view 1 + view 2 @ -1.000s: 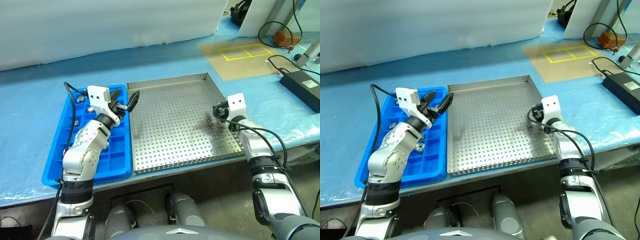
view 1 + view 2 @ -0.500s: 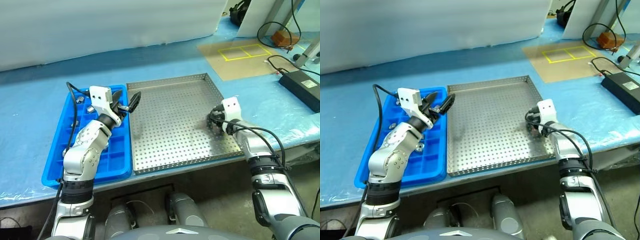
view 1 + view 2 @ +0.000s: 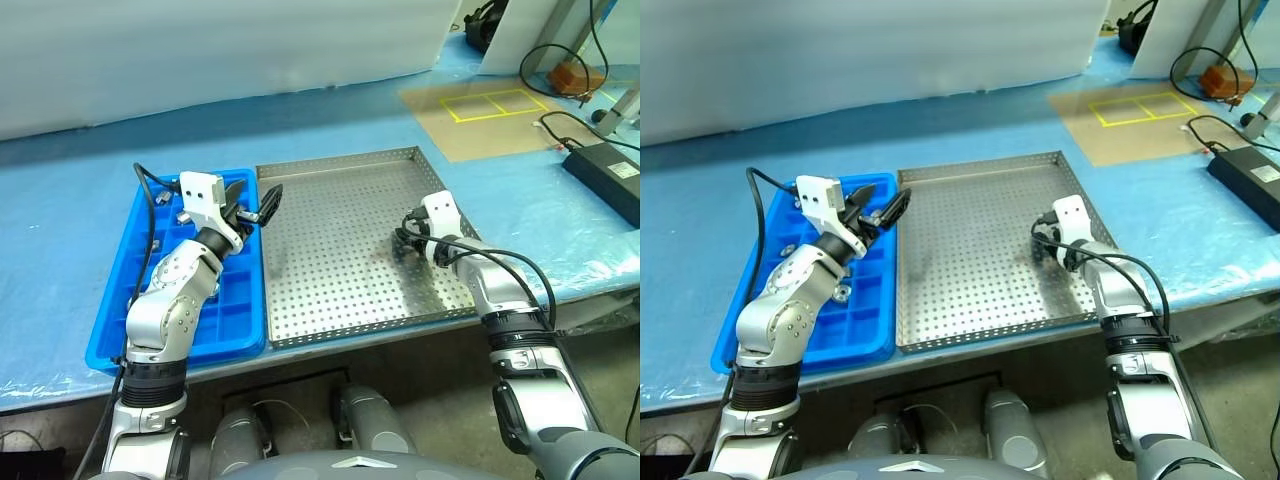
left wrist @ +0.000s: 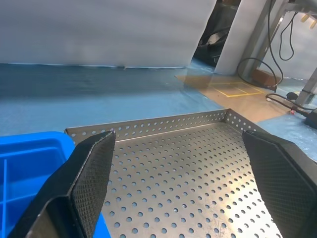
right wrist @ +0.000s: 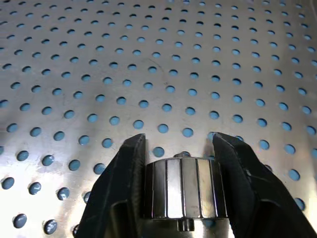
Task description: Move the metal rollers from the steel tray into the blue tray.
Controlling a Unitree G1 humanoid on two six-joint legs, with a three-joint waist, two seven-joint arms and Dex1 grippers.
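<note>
While the right gripper [image 5: 181,163] clamps a metal roller [image 5: 184,188] just above the steel tray [image 3: 330,200] floor for carrying, the left gripper [image 3: 262,203] waits wide open, empty, by the blue tray [image 3: 115,340].

Steel tray [image 3: 340,250]: one, perforated. Blue tray [image 3: 225,320]: one, divided into compartments. Metal rollers: one [image 5: 185,188] clearly countable, between the right gripper's [image 5: 184,163] fingers; a few small silver pieces [image 3: 183,216] in the blue tray's compartments, too small to count exactly. Grippers: two, left gripper [image 3: 257,206] and right.
</note>
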